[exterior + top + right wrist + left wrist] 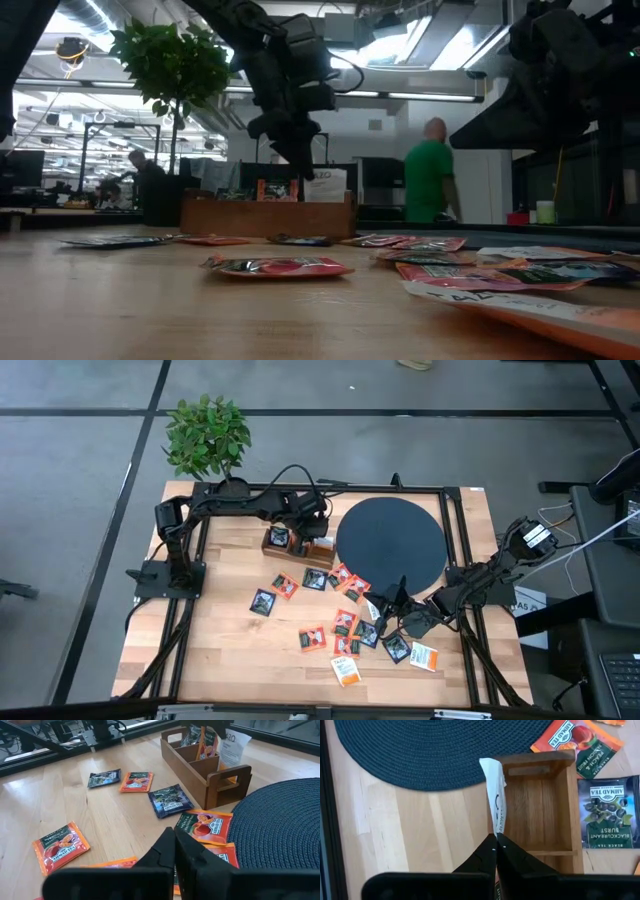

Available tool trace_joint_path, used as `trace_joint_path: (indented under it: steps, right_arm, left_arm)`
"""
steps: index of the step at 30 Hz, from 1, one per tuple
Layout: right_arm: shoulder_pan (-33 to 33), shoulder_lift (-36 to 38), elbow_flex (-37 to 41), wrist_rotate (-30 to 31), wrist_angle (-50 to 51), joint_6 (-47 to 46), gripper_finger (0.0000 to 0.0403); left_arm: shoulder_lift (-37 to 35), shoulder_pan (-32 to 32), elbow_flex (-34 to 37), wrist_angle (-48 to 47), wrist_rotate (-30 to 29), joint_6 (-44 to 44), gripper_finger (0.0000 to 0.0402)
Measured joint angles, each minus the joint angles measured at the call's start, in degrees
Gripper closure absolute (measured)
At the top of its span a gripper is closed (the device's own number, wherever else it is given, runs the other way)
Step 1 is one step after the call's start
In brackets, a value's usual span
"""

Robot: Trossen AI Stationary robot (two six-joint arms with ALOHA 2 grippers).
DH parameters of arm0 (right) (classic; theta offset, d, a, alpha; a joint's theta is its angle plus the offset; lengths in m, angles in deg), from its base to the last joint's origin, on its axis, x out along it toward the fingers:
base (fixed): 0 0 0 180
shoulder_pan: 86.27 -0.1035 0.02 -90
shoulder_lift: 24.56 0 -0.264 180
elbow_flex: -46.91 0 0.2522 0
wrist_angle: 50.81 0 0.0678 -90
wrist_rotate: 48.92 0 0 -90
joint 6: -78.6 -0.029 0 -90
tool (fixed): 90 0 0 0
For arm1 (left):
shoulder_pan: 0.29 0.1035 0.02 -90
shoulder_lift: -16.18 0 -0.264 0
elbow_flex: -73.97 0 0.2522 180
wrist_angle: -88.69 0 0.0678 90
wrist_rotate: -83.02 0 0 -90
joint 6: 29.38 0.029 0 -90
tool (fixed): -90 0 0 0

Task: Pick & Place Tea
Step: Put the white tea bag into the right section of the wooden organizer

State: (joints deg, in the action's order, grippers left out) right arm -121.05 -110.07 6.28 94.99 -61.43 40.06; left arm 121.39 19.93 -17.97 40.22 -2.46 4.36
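While the left gripper (496,841) pinches a white tea sachet (494,795) upright by its upper edge, the sachet hangs just over the wooden tray's (568,810) end compartment rim. Right gripper (174,840), pressed together, waits above scattered sachets (169,800).

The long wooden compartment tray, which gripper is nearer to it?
Left. The left gripper hangs right over the tray, holding a white sachet; the right gripper is across the scattered sachets.

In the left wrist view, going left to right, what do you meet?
Dark woven round mat → white tea sachet pinched in the left gripper → open wooden tray compartment → dark blackcurrant tea sachet.
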Motion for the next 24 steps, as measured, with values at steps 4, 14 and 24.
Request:
trace_joint_path:
  steps: [4,14,24]
  right_arm:
    - [0.0,0.0,0.0,0.0,0.0,0.0,0.0388]
    - [0.0,0.0,0.0,-0.2,0.0,0.0,0.0378]
    - [0.0,0.0,0.0,-0.2,0.0,0.0,0.0377]
  left_arm:
    - [0.0,0.0,0.0,0.2,0.0,-0.5,0.0400]
    - [0.0,0.0,0.0,0.0,0.0,-1.0,0.0400]
    - [0.0,0.0,0.0,0.0,0.0,-1.0,0.0390]
